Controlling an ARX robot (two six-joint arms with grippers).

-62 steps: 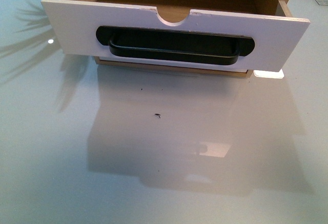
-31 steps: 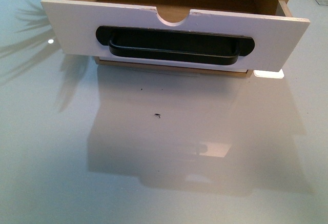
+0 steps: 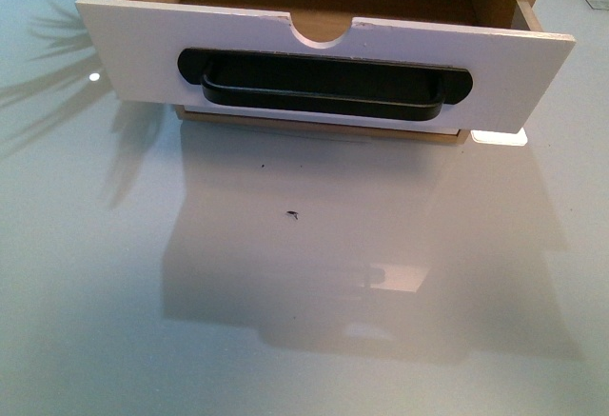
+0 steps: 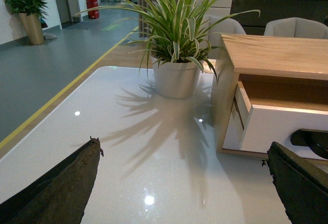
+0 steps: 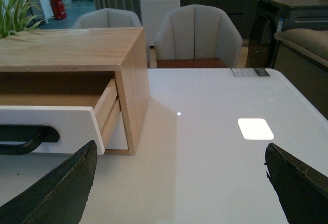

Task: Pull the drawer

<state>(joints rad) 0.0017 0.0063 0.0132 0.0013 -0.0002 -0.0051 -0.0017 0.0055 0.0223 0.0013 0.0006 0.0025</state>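
The drawer stands pulled out of its wooden cabinet, its white front facing me with a long black bar handle and a half-round notch in the top edge. Light wooden sides show behind the front. Neither arm appears in the front view. My left gripper is open over the table to the left of the cabinet, with the drawer beyond its one finger. On the cabinet's other side my right gripper hangs open too, the drawer and its handle ahead of it. Nothing lies between either pair of fingers.
A glossy white table spreads in front of the cabinet. A potted spider plant stands left of the cabinet. Grey chairs sit past the far table edge. A small dark speck lies on the table.
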